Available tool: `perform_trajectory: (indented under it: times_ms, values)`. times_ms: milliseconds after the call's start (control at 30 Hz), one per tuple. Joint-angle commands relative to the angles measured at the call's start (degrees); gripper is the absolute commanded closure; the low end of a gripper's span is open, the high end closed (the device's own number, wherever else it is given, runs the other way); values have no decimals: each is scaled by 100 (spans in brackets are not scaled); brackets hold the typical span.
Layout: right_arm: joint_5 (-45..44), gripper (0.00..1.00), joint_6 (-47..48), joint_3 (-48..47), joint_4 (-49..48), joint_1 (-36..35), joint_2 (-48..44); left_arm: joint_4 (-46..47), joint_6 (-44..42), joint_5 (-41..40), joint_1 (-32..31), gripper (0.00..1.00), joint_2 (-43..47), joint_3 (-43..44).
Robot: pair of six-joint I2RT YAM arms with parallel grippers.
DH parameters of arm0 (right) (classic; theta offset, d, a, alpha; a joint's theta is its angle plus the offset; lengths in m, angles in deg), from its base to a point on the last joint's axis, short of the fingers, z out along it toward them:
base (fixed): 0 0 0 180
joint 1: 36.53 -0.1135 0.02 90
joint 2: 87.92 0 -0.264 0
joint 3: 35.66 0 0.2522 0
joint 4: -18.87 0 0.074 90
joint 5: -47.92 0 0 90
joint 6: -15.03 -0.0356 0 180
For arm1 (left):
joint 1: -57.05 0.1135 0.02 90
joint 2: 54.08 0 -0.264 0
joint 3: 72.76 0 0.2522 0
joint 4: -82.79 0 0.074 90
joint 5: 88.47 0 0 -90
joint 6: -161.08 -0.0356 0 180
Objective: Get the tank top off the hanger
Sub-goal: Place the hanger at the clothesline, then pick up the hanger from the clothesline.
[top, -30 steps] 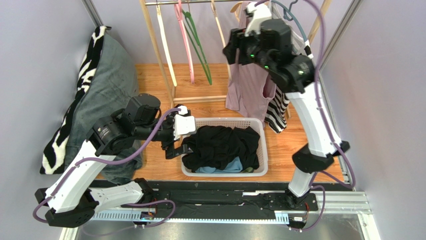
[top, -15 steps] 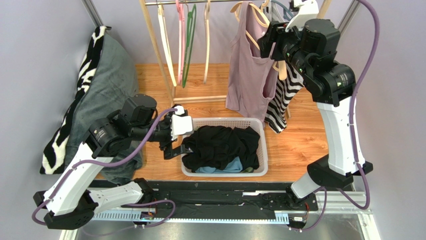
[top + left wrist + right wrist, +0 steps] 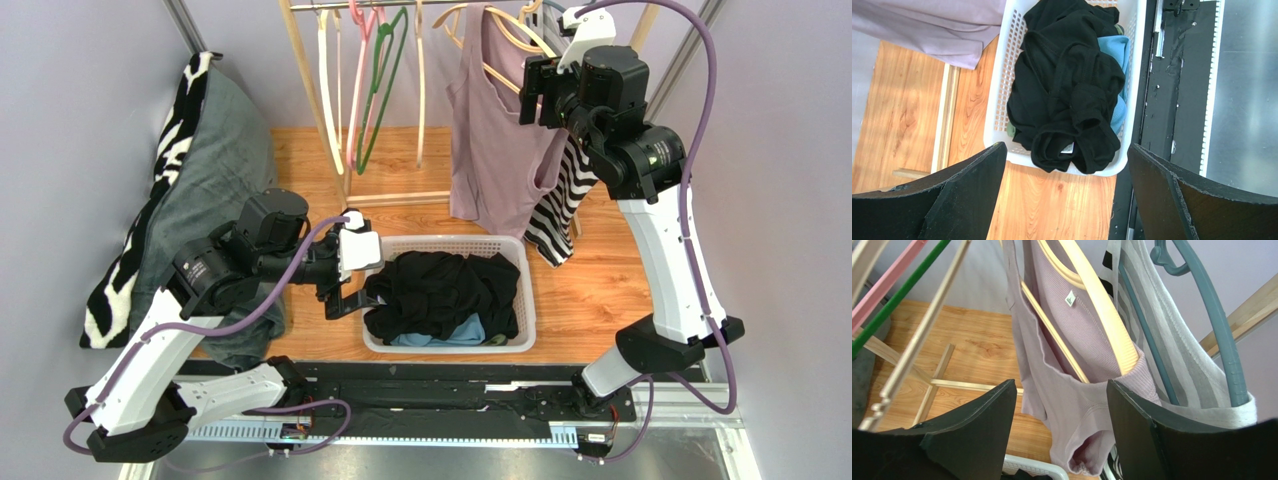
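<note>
Count the items first. One wooden rack [image 3: 310, 90] stands at 12 o'clock on the tabletop [image 3: 590, 290]. It carries four bare hangers: one cream [image 3: 325, 80], one pink [image 3: 358, 60], one green [image 3: 385, 80] and one beige [image 3: 419, 80]. Two more hangers are loaded. One is the wooden hanger [image 3: 1102, 305], which bears the mauve tank top [image 3: 500, 150]. The other is a blue hanger [image 3: 1217, 330], which bears one striped garment [image 3: 560, 215]. One white basket [image 3: 455, 240] sits at the centre. It holds a heap of black clothing [image 3: 440, 290] and one light blue piece [image 3: 450, 335]. One grey cushion with a zebra-print edge [image 3: 200, 150] lies at 9 o'clock.

You will find the tank top at 1 o'clock. It hangs on the wooden hanger, with its fabric caught over the end of one hanger arm.

The right arm stands tall and is folded at the elbow. The right gripper [image 3: 535, 95] is raised to rack height at the 3 o'clock side of the tank top. Its fingers [image 3: 967, 440] are spread. The tank top shows in the gap between them, and no clamp on the cloth is visible.

The left arm is bent low and reaches toward 3 o'clock. The left gripper [image 3: 345, 290] hangs over the 9 o'clock end of the basket. Its fingers [image 3: 962, 195] are at full spread and hold nothing.
</note>
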State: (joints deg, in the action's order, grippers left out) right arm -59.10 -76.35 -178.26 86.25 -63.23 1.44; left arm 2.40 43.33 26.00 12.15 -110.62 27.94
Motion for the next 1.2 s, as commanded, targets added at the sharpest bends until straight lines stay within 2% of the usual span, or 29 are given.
perform_trajectory:
  times_ms: [0,400,667,867,967,1067,1133,1167]
  values:
    - [-118,27,393,-1,-625,24,-454,115,6,225,78,1,20,-19]
    - [-135,26,587,-423,-740,182,-59,98,-3,251,122,1,46,-54]
    - [-39,26,508,-195,-678,367,2,115,-20,269,122,1,55,-54]
    - [101,30,464,209,-599,367,-112,54,-11,348,122,1,46,43]
    - [339,34,403,482,-634,367,-173,36,-20,357,122,1,28,78]
    - [567,43,236,675,-634,358,-191,36,-29,374,122,1,37,69]
    - [725,52,183,728,-634,358,-182,36,-20,383,131,1,28,69]
    - [822,62,26,754,-634,358,-165,36,-20,374,140,1,37,69]
